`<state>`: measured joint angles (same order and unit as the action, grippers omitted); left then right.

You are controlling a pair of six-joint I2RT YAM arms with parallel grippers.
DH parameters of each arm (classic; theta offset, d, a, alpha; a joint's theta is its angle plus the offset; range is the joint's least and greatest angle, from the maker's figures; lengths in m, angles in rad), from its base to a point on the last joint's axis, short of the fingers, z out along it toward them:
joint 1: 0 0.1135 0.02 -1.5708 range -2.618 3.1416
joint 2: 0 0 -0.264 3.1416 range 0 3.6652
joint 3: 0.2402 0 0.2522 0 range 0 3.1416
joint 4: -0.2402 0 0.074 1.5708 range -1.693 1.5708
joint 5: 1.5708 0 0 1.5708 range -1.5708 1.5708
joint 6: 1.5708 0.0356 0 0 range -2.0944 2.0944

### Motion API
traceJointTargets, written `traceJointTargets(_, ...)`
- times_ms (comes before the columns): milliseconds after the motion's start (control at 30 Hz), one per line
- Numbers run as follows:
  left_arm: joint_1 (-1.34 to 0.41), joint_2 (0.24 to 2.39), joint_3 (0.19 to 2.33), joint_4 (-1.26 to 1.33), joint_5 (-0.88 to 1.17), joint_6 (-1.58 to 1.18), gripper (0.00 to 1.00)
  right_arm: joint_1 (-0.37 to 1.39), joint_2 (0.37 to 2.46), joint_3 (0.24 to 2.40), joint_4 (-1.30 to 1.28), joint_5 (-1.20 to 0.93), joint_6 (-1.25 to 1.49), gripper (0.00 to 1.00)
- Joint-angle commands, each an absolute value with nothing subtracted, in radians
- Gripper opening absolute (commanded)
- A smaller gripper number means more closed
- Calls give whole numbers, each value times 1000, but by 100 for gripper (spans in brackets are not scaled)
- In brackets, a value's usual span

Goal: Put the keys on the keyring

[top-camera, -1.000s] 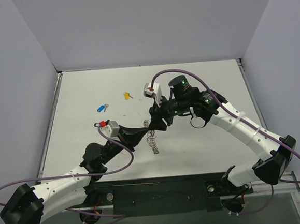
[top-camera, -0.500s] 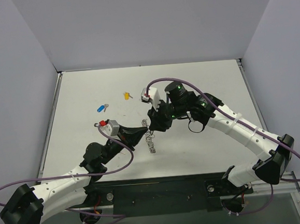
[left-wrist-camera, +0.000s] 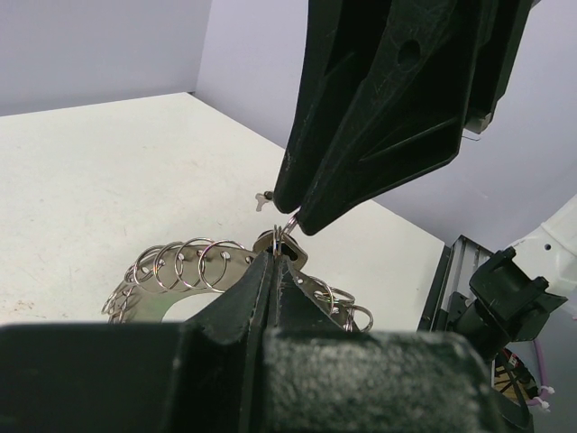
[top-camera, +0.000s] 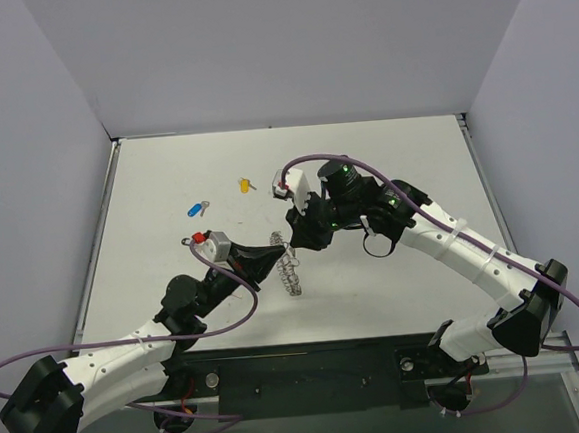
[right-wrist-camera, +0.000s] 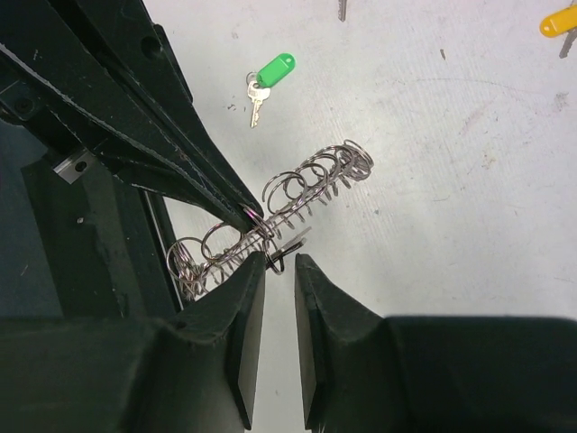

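Observation:
The keyring point(top-camera: 291, 273) is a curved silver strip hung with several small split rings, held off the table. My left gripper point(top-camera: 280, 248) is shut on its upper edge; the left wrist view shows the jaws point(left-wrist-camera: 274, 258) pinched on it. My right gripper point(top-camera: 294, 239) meets it from the right. In the right wrist view its jaws point(right-wrist-camera: 278, 262) stand a narrow gap apart, with a small ring and flat tab of the keyring point(right-wrist-camera: 270, 225) at their tips. A green key point(right-wrist-camera: 269, 72), a yellow key point(top-camera: 245, 186) and a blue key point(top-camera: 199, 208) lie on the table.
The white table point(top-camera: 396, 288) has grey walls at the back and sides and a black rail along its near edge. The right arm's purple cable point(top-camera: 364, 145) loops above the grippers. The yellow key also shows in the right wrist view point(right-wrist-camera: 559, 22).
The right gripper has barely moved. The keyring still hangs steeply, in much the same place. The keys on the table have not moved.

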<state>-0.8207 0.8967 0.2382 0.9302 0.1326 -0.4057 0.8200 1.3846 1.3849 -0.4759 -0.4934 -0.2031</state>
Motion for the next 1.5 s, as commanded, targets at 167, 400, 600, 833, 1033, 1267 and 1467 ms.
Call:
traceJointTargets(167, -819, 882, 284, 1022, 150, -425, 0, 830, 1378, 1393, -489, -532, -262, 5)
traceJointTargets(400, -816, 879, 279, 1034, 149, -436, 0, 830, 1376, 1396, -523, -609, -304, 0)
traceJointTargets(600, -818, 870, 273, 1040, 147, -440, 0, 831, 1371, 1399, -537, -597, -324, 0)
traceJointTargets(833, -815, 859, 259, 1065, 138, -456, 0, 831, 1373, 1397, -543, -572, -322, 0)
traceJointTargets(1033, -808, 874, 256, 1100, 137, -472, 0, 833, 1374, 1401, -568, -600, -350, 0)
traceJointTargets(1267, -801, 905, 259, 1147, 129, -479, 0, 836, 1371, 1385, -575, -632, -357, 0)
traceJointTargets(1467, -793, 940, 267, 1192, 133, -495, 0, 836, 1359, 1371, -575, -640, -354, 0)
